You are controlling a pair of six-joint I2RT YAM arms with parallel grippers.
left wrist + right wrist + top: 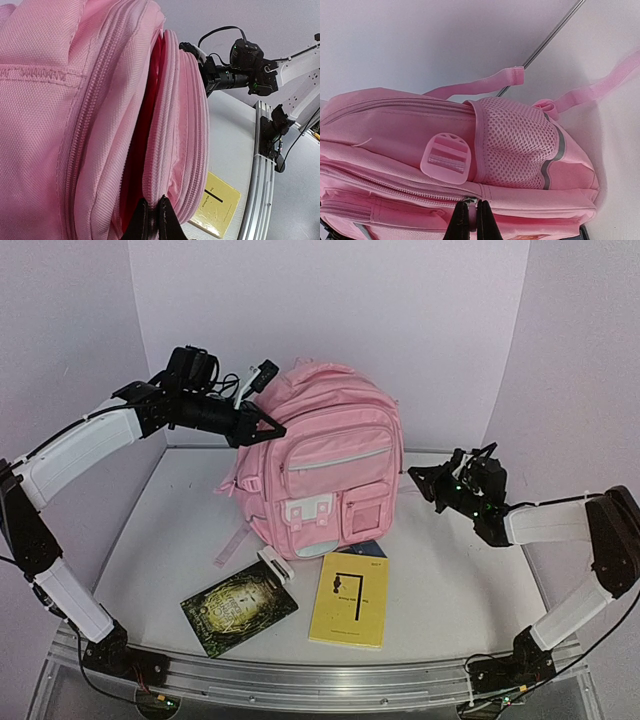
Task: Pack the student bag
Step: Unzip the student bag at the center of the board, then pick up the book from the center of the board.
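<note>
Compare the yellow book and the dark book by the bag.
The yellow book has a plain cover with a black line drawing; the dark book has an ornate gold pattern. The yellow book lies nearly straight, the dark book turned diagonally. Both lie flat and closed.

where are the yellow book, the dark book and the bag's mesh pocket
yellow book [349, 605]: top external view, middle of its cover
dark book [238, 612]: top external view, middle of its cover
mesh pocket [517, 142]: right wrist view, centre of the netting

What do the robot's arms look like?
The left arm and right arm have white shells with black joints. The left gripper and right gripper are all black. Black cables loop by the wrists; tiny green lights glow on the right one.
</note>
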